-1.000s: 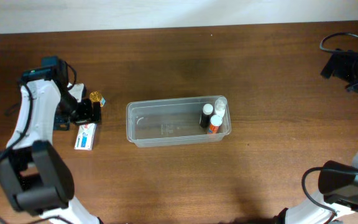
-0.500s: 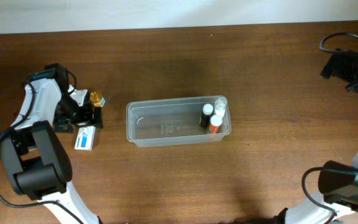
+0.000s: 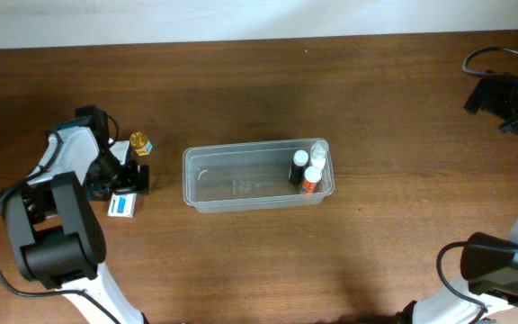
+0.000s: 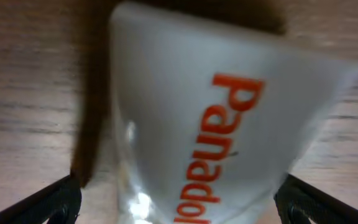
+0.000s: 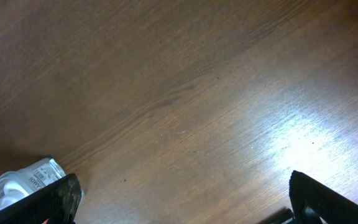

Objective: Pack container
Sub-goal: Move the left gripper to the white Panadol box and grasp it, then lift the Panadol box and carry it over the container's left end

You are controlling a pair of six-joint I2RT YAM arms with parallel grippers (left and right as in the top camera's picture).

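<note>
Container [image 3: 250,146] partly packed, two items outstanding.
We find three small bottles [image 3: 308,171] standing in its right end, mid-bench [image 3: 376,252]. The Panadol box [image 4: 216,143] and a gold-capped item [image 3: 139,141] lie outside, to its left. The left pincer [image 4: 179,202] is spread wide astride the box; contact we cannot tell.

Your left wrist view: Panadol box [image 4: 216,143] blurry, bottom cut off. Overhead, left gripper [image 3: 131,180] hides box's top end. Right wrist catches only container [image 5: 11,183] corner.
</note>
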